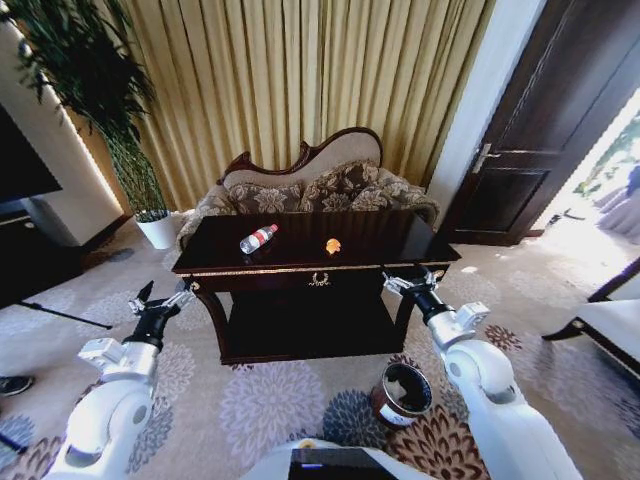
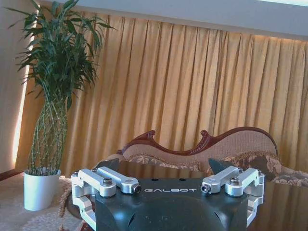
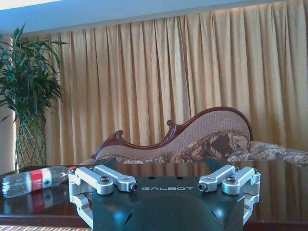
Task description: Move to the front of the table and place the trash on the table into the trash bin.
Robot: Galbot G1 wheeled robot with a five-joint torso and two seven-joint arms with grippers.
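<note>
At the worktop, both pincers raised and empty, no trash picked yet.

The robot stands before the worktop; the approach looks still under way and the pick-up step has not begun. The bottle lies on its side toward the robot's left on the top, the orange scrap near the middle, well apart from it. The bin stands on the carpet by the right arm. The left pincer hovers off the front left corner, the right pincer at the front right edge; both stand wide, holding nothing. Next, one pincer would need to reach over the edge, come down on the bottle's body, and close across it. "GALBOT" reads on both wrist housings; the bottle's red label is too small to read.
</note>
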